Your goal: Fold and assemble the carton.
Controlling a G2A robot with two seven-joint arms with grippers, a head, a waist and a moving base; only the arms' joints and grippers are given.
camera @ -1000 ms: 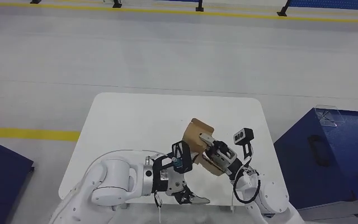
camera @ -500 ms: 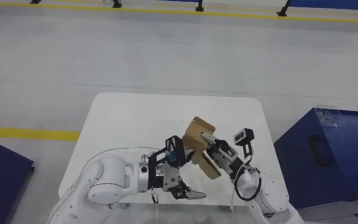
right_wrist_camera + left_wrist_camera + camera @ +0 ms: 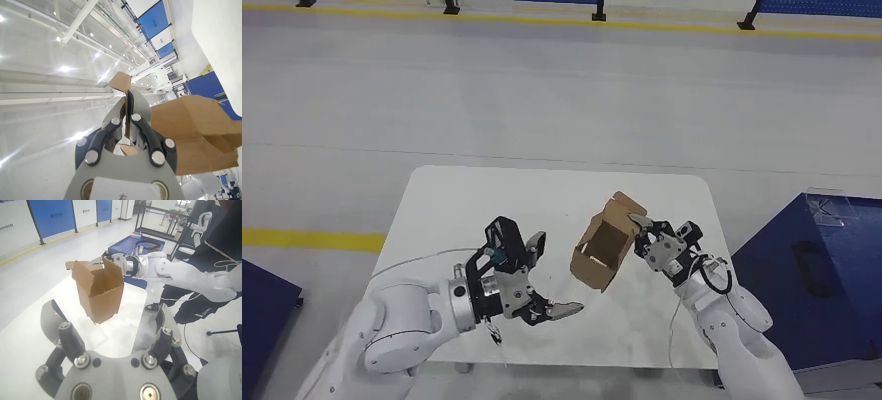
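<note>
**Carton opened out, flaps yet to fold**

Mid-assembly, by the look of it. Holding the carton [image 3: 607,240] tilted above the counter [image 3: 462,200], with the right pincer [image 3: 127,98] clamped on an upper flap. Keeping the left pincer [image 3: 552,275] spread wide and empty, near but apart. Next, probably: catching a loose flap and tucking it inward without crushing. Beyond, a pale floor, a yellow line [image 3: 312,240] and blue panels [image 3: 51,217].

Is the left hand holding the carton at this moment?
No, in the top view the left hand is open and apart from the carton, which the right hand pinches by its edge.
</note>
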